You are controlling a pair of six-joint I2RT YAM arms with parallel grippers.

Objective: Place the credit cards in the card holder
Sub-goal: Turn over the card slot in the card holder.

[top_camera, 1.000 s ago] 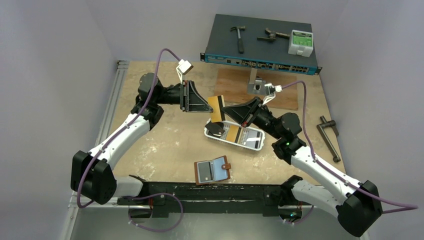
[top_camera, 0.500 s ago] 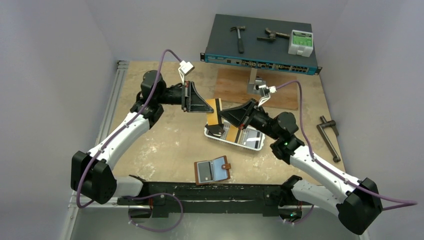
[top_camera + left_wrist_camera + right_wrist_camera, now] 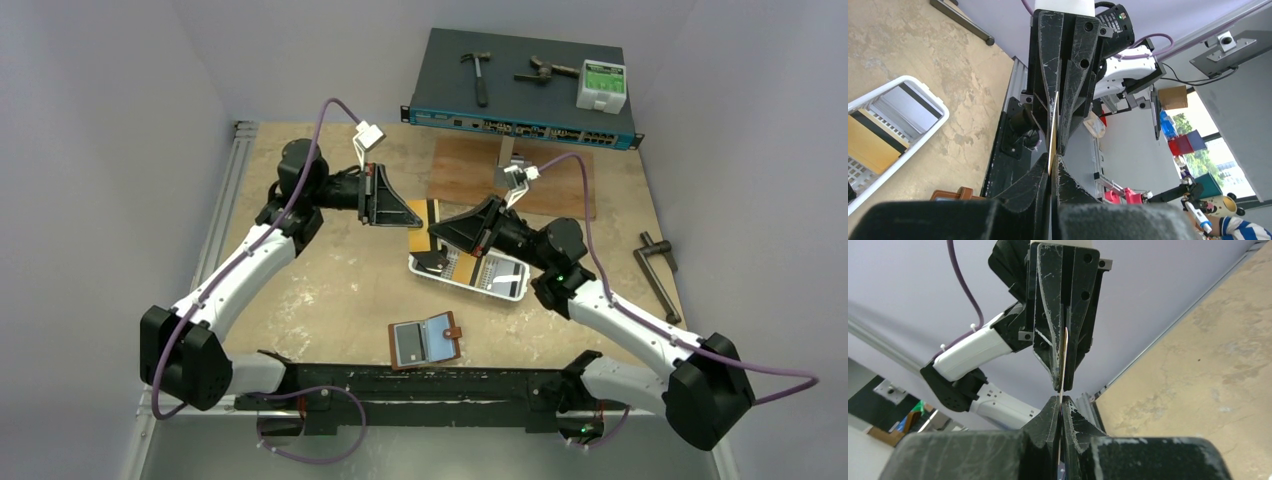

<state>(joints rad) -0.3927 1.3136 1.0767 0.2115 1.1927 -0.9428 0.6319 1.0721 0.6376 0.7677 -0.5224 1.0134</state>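
Wrist views: the orange-yellow credit card (image 3: pixel 1052 135) is seen edge-on, clenched by both left hand (image 3: pixel 1053 167) and right hand (image 3: pixel 1061 407). Only overhead is it shown above the white tray (image 3: pixel 519 285), with the card holder (image 3: pixel 425 341) lying open on the desk (image 3: pixel 330 290). A second earlier the left hand was still closing on the card

Pale lilac-grey walls (image 3: pixel 120 80) shut in the table on 3 sides. Tabletop (image 3: pixel 330 290) = worn tan board w/ whitish scuffs, metal rail (image 3: pixel 222 215) down its left edge, dark rack unit (image 3: pixel 520 85) at the back w/ a hammer (image 3: pixel 478 78) on top. Left wrist view: bright window (image 3: pixel 1218 155) w/ daylight beyond the table, coloured boxes (image 3: pixel 1182 145) beside it.
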